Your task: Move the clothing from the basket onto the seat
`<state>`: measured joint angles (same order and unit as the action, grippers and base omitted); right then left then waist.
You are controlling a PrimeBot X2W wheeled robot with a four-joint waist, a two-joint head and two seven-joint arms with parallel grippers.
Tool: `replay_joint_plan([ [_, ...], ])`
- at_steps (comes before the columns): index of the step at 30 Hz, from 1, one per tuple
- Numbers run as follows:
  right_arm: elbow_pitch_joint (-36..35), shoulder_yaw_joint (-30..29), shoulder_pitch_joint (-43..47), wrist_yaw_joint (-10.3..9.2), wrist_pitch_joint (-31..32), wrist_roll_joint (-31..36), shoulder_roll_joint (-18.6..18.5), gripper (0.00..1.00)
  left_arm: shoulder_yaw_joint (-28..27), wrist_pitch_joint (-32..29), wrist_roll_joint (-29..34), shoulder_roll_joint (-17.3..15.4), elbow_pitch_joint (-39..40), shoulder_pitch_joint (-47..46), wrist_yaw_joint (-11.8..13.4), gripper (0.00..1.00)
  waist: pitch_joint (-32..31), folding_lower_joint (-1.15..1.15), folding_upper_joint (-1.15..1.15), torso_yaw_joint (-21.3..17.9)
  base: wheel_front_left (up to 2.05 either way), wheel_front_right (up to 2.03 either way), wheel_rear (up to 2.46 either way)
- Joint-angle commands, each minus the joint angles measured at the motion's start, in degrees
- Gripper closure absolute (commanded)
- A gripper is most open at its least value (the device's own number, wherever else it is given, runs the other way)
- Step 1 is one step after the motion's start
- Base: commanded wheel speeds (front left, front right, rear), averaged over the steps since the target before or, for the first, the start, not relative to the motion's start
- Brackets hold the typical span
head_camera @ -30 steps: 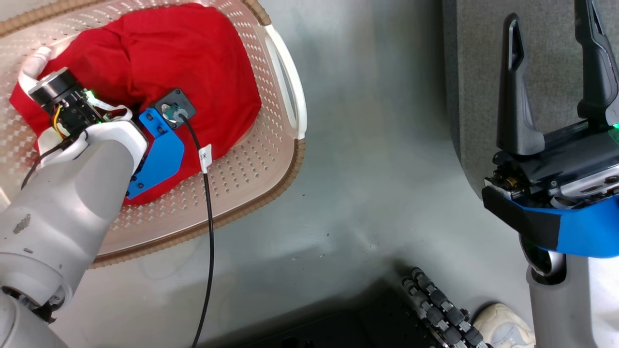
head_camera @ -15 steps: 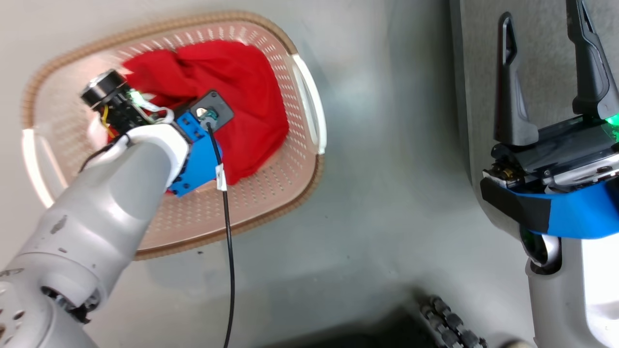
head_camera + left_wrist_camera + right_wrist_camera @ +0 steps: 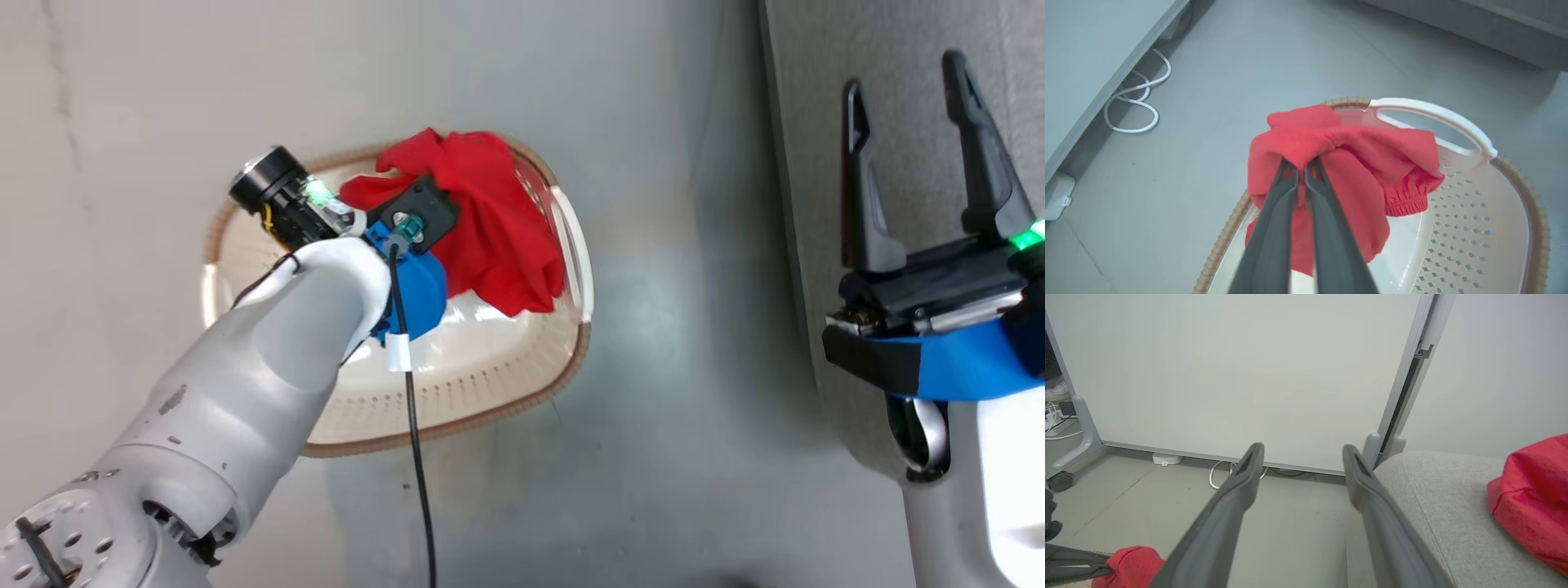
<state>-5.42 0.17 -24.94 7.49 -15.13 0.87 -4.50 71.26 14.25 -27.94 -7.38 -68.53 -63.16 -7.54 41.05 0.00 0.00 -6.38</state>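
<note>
Clearly soft and light, the red garment point(image 3: 1359, 183) droops in loose folds from the left gripper point(image 3: 1301, 163), whose jaws are pressed together on a bunched fold near its top. It hangs over the handle end of the basket point(image 3: 1478, 228), which stands on the grey floor point(image 3: 1249, 61); whether its lowest hem is free of the basket's rim I cannot tell. Cloth like this has no stiffness: it will sag, swing and trail below the grip, so a pinch on a thick gathered fold, as here, seems safer than one on a single thin layer, which could slide out. The gathered elastic hem point(image 3: 1406, 204) on its right side would also give a firm bite. Nothing about it looks fragile or heavy; the likely risk is a dangling end catching the rim or a handle. The right gripper point(image 3: 904, 73) has its jaws wide apart with nothing between them, over the edge of the seat point(image 3: 816, 65) nearest the basket, a strip of floor between the two. A second garment point(image 3: 1531, 498), red too, lies on the seat's cushion.
</note>
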Motion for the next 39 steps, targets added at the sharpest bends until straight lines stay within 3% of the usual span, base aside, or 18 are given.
replay_joint_plan([
  [1,0.6,-0.3,1.2,0.01,0.0,-0.2,-0.6,0.00,-0.5,0.6,-0.7,0.4,0.8,1.0,0.2,1.00,-4.7,0.00,0.00,2.4,0.00,0.00,0.00],
  [6,2.5,-0.7,3.2,0.01,0.0,-0.8,-1.3,0.00,-3.0,1.0,-1.9,0.9,5.1,1.9,0.6,1.00,-10.1,0.00,0.00,3.7,0.00,0.00,0.00],
  [25,7.6,-1.8,13.1,0.01,0.0,-1.9,-1.2,0.00,-15.2,1.0,-0.6,-2.0,23.7,11.5,3.6,1.00,-27.8,0.00,0.00,5.6,0.00,0.00,0.00],
  [39,8.5,-3.0,18.4,0.01,0.0,-2.5,-0.4,0.00,-17.1,1.0,1.3,-2.2,28.5,16.4,3.5,1.00,-34.9,0.00,0.00,7.5,0.00,0.00,0.00],
])
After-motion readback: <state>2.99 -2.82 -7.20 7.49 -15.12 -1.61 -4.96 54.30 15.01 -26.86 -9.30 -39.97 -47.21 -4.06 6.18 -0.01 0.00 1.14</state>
